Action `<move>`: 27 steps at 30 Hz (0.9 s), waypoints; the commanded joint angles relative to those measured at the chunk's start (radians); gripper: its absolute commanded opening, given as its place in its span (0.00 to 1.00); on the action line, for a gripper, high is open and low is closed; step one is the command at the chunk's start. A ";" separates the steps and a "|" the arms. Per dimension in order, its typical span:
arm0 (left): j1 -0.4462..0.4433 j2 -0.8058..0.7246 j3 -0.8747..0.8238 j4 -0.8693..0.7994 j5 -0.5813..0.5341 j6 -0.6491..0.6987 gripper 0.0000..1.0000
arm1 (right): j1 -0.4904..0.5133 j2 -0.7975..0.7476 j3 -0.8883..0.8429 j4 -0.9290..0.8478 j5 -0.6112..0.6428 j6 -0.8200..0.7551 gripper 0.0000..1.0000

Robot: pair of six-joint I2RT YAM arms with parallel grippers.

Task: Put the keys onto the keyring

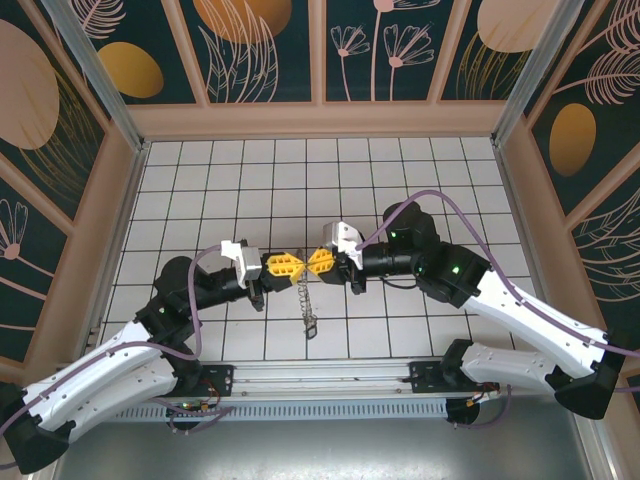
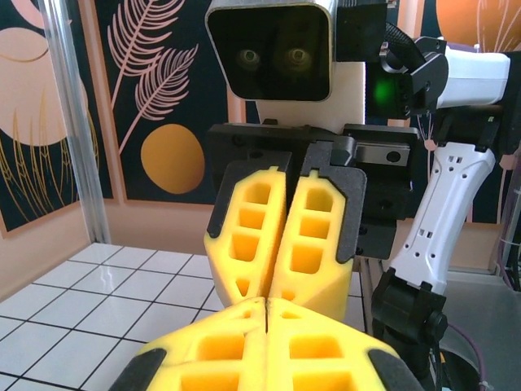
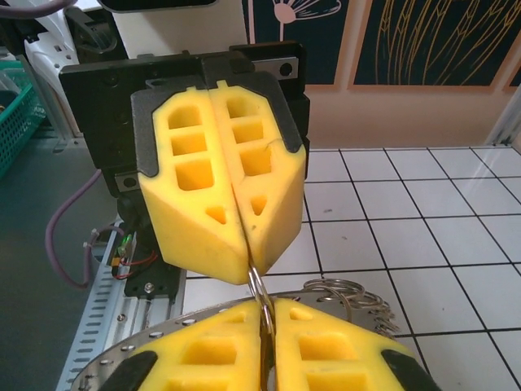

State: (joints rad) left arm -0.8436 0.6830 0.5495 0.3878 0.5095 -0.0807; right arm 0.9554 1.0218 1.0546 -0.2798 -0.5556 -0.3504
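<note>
My left gripper (image 1: 292, 265) and right gripper (image 1: 312, 262) meet tip to tip above the middle of the tiled floor. In the right wrist view a thin metal keyring (image 3: 259, 287) runs from the left gripper's (image 3: 247, 273) closed yellow tips into my right gripper (image 3: 267, 308), whose jaws are closed on it. A bunch of small metal loops and keys (image 3: 358, 300) hangs just right of the pinch. From above, the keys (image 1: 305, 295) dangle as a thin chain below the meeting point. In the left wrist view the left gripper (image 2: 266, 305) is shut against the right gripper (image 2: 275, 289), and the keyring is hidden.
White tiled floor (image 1: 250, 180) spreads behind and beside the grippers, bounded by patterned walls (image 1: 320, 50). A perforated metal rail (image 1: 320, 385) runs along the near edge between the arm bases. A green basket (image 3: 12, 106) sits off the table at the left of the right wrist view.
</note>
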 commanded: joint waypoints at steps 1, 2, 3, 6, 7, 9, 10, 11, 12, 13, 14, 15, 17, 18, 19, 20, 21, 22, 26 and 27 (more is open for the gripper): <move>0.001 0.001 0.006 0.077 0.010 -0.007 0.00 | 0.006 0.001 -0.001 0.027 -0.030 0.004 0.02; 0.001 0.003 0.009 0.067 0.008 -0.003 0.00 | 0.007 0.000 0.000 0.027 -0.026 0.001 0.00; 0.001 0.005 0.017 0.052 0.007 0.004 0.00 | 0.005 -0.003 0.002 0.024 -0.019 -0.002 0.00; 0.001 0.005 0.042 -0.022 -0.012 0.033 0.00 | 0.006 -0.010 0.008 0.009 0.000 -0.019 0.00; 0.003 0.007 0.056 -0.058 -0.017 0.045 0.00 | 0.006 -0.012 0.013 0.001 0.010 -0.024 0.00; 0.001 0.028 0.091 -0.146 -0.019 0.081 0.00 | 0.005 -0.012 0.022 -0.013 0.026 -0.035 0.00; 0.002 0.044 0.115 -0.197 -0.022 0.098 0.00 | 0.005 -0.012 0.027 -0.023 0.033 -0.043 0.00; 0.002 0.060 0.135 -0.244 -0.026 0.114 0.03 | 0.005 -0.009 0.035 -0.034 0.039 -0.049 0.00; 0.002 0.076 0.156 -0.293 -0.031 0.134 0.08 | 0.006 -0.004 0.045 -0.048 0.047 -0.056 0.00; 0.002 0.091 0.178 -0.341 -0.042 0.152 0.12 | 0.006 0.002 0.055 -0.061 0.054 -0.063 0.00; 0.002 0.102 0.194 -0.381 -0.056 0.167 0.14 | 0.006 0.006 0.060 -0.071 0.060 -0.069 0.00; 0.002 0.113 0.209 -0.418 -0.069 0.184 0.14 | 0.006 0.011 0.066 -0.079 0.067 -0.075 0.00; 0.003 0.128 0.228 -0.471 -0.087 0.205 0.14 | 0.005 0.014 0.076 -0.095 0.072 -0.084 0.00; 0.001 0.133 0.233 -0.489 -0.095 0.212 0.14 | 0.006 0.016 0.079 -0.100 0.073 -0.088 0.00; 0.001 0.140 0.237 -0.506 -0.102 0.218 0.12 | 0.006 0.015 0.082 -0.102 0.072 -0.091 0.00; 0.001 0.146 0.237 -0.517 -0.104 0.222 0.08 | 0.006 0.014 0.083 -0.104 0.071 -0.092 0.00; 0.002 0.150 0.238 -0.524 -0.106 0.224 0.02 | 0.005 0.011 0.085 -0.105 0.069 -0.093 0.00; 0.002 0.151 0.233 -0.522 -0.108 0.224 0.00 | 0.005 0.009 0.087 -0.105 0.069 -0.096 0.00; 0.001 0.130 0.201 -0.478 -0.115 0.206 0.00 | 0.005 -0.003 0.088 -0.103 0.066 -0.096 0.00; 0.002 0.124 0.196 -0.460 -0.110 0.198 0.00 | 0.006 -0.004 0.088 -0.102 0.064 -0.094 0.00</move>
State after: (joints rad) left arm -0.8501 0.8177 0.7700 -0.0410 0.4599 0.1127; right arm 0.9546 1.0481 1.0885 -0.4229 -0.4458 -0.4229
